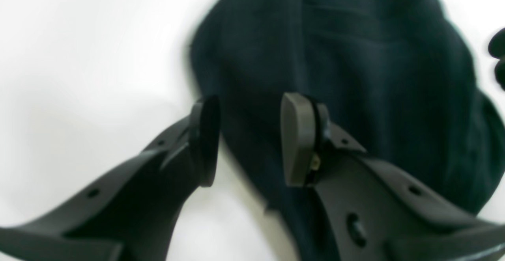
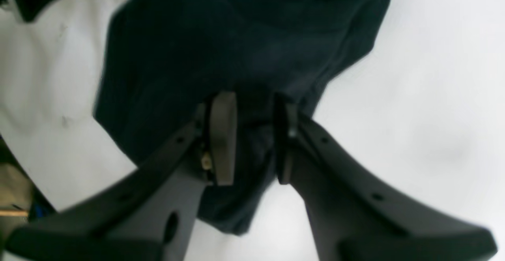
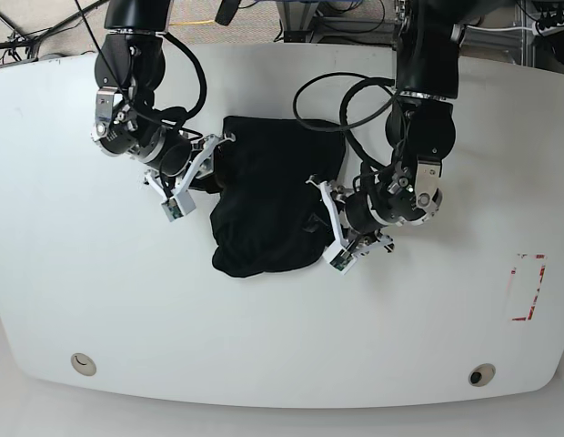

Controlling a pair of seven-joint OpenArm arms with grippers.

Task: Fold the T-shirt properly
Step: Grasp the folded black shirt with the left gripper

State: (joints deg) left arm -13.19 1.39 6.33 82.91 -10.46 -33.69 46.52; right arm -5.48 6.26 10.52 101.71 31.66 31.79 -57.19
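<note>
With my right gripper (image 2: 254, 135) part open and empty above the soft black cloth T-shirt (image 3: 268, 196), bunched mid-table, my left gripper (image 1: 248, 142) hung beside it, jaws apart and empty, ready to grab an edge.

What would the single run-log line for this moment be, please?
T-shirt: bunched on table | left gripper: open over edge | right gripper: part open, empty over T-shirt | fold: not done
</note>
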